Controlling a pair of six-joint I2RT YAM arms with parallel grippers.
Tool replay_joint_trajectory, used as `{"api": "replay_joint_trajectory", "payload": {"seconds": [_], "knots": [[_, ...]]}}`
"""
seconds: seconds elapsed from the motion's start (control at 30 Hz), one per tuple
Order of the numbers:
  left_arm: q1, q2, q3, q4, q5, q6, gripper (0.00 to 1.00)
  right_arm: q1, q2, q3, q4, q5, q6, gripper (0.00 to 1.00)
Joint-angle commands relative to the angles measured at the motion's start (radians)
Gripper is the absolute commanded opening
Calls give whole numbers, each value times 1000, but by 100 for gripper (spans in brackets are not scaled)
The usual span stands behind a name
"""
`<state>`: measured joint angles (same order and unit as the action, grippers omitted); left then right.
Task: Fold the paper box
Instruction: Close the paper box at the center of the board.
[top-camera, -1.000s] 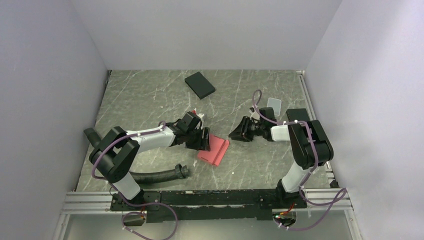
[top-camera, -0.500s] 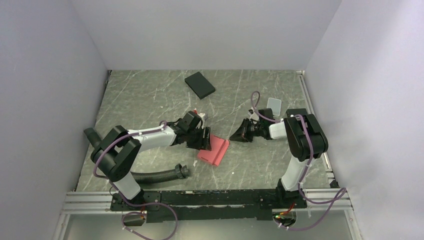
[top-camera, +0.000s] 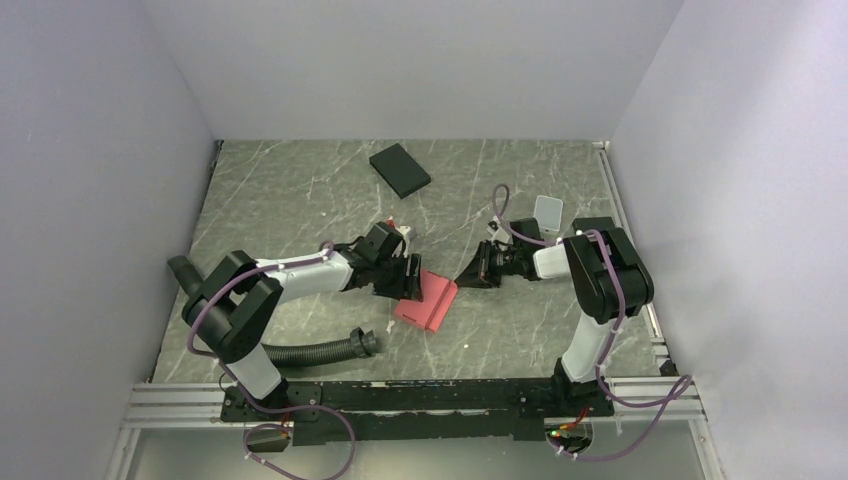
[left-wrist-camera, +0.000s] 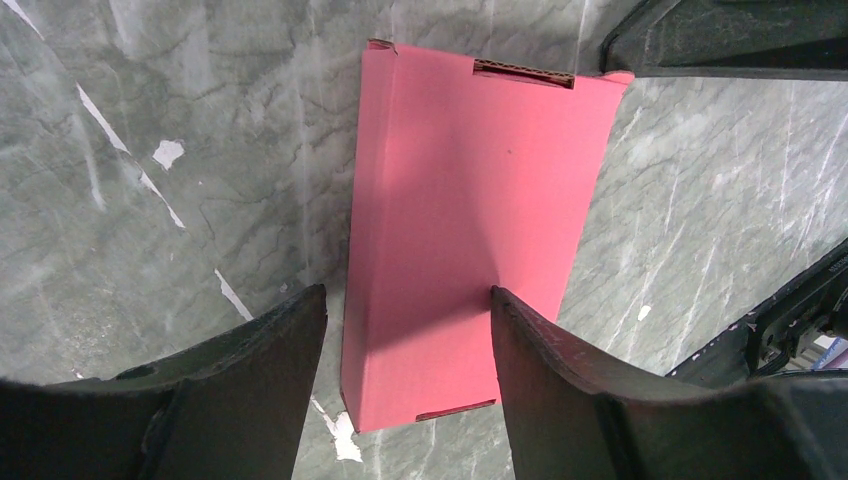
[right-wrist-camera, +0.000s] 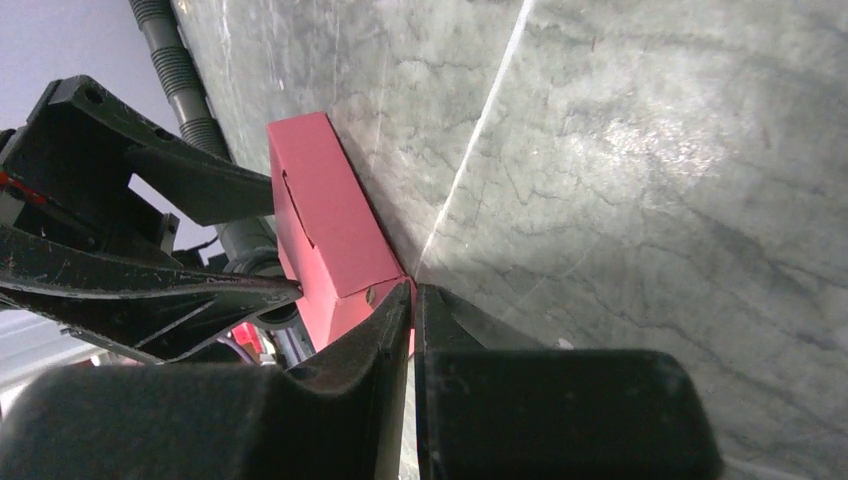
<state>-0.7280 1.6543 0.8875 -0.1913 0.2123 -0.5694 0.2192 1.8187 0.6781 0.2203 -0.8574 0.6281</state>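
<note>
The paper box (top-camera: 427, 301) is laid flat near the middle of the table (top-camera: 290, 190), between the two grippers. One end is overhung by the left gripper (left-wrist-camera: 405, 320), whose jaws are spread and released. The opposite corner is met by the tips of the right gripper (right-wrist-camera: 410, 300), which is clenched; a grasp cannot be confirmed. A black box (top-camera: 400, 170) is seen well apart.

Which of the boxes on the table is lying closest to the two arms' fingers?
The pink paper box, lying flat between the two arms; the black box sits far back on the table, alone.
</note>
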Motion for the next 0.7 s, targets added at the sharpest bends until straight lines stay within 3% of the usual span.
{"api": "replay_joint_trajectory", "payload": {"seconds": [0.0, 0.67], "knots": [[-10, 52, 7, -64, -4, 20, 67, 5, -38, 27, -12, -24, -42, 10], [-73, 98, 107, -212, -112, 29, 67, 22, -60, 66, -131, 40, -125, 7]]}}
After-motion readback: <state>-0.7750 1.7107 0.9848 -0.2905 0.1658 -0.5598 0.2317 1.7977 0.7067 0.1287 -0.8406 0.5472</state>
